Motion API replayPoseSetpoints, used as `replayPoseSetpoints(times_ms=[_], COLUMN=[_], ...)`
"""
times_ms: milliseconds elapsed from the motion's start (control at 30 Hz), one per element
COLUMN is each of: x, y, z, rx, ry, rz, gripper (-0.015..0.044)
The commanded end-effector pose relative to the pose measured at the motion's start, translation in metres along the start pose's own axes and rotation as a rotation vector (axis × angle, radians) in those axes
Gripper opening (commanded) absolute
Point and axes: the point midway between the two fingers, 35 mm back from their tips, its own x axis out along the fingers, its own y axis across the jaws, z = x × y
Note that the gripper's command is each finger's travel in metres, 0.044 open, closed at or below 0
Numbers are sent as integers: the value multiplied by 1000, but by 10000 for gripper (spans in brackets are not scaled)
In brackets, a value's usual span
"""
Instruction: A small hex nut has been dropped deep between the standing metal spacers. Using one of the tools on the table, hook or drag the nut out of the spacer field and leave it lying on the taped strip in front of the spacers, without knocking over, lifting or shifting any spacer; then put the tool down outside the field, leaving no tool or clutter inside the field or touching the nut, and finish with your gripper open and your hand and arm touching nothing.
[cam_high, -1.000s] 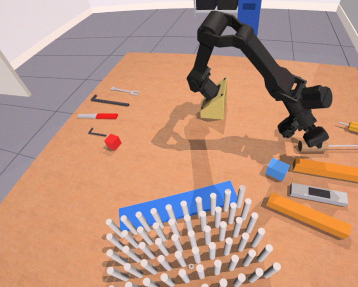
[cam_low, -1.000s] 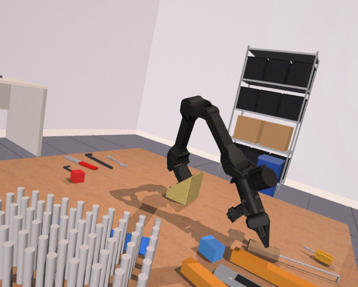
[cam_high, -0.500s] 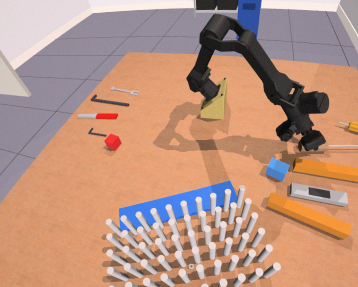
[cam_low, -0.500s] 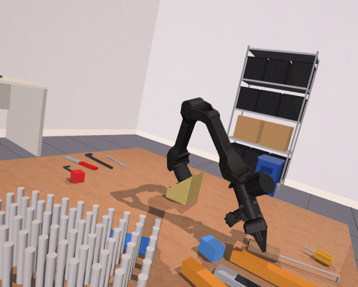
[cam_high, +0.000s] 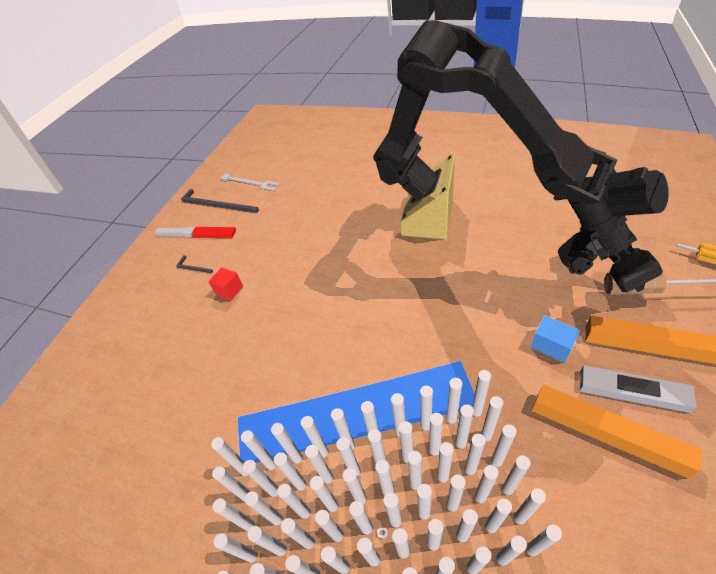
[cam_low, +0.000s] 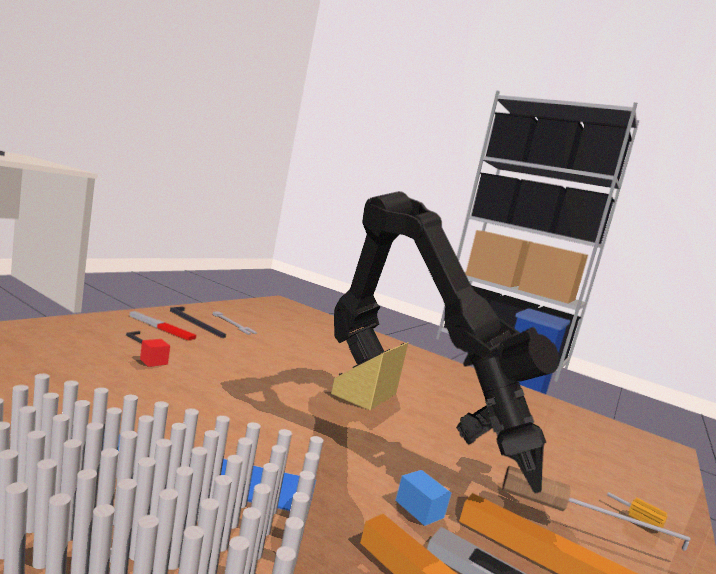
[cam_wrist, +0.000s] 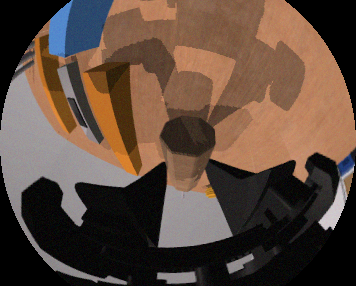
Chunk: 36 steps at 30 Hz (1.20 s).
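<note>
My gripper (cam_high: 637, 288) (cam_low: 536, 489) (cam_wrist: 186, 164) is shut on the wooden handle (cam_high: 655, 283) (cam_low: 553, 495) (cam_wrist: 185, 162) of a hooked tool. Its thin metal rod (cam_high: 690, 281) (cam_low: 627, 518) points away to the right and ends in a short bent hook (cam_low: 686, 542). The tool is at table level; whether it touches the table is unclear. The small hex nut (cam_high: 377, 532) lies deep among the standing metal spacers (cam_high: 444, 463) (cam_low: 125, 514). The blue taped strip (cam_high: 358, 394) (cam_low: 289, 487) lies along the spacers' arm-side edge. The nut cannot be made out in the exterior view.
A blue block (cam_high: 554, 339) (cam_low: 422, 497), two orange bars (cam_high: 651, 339) (cam_high: 615, 427) and a grey device (cam_high: 597, 381) lie between tool and spacers. A yellow-handled tool (cam_high: 707, 253) (cam_low: 647, 512) lies beyond the rod. A red cube (cam_high: 225, 284) (cam_low: 155, 352) and several small tools lie left.
</note>
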Motion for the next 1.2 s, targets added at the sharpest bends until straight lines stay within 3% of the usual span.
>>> replayPoseSetpoints(times_ms=[0, 500, 633, 1167], x=[-20, -116, -120, -186], y=[16, 41, 42, 100], z=[-22, -73, -74, -12], rx=[8, 20, 23, 199], ry=[25, -6, -8, -36], rz=[15, 1, 0, 134], gripper=[0, 0, 0, 0])
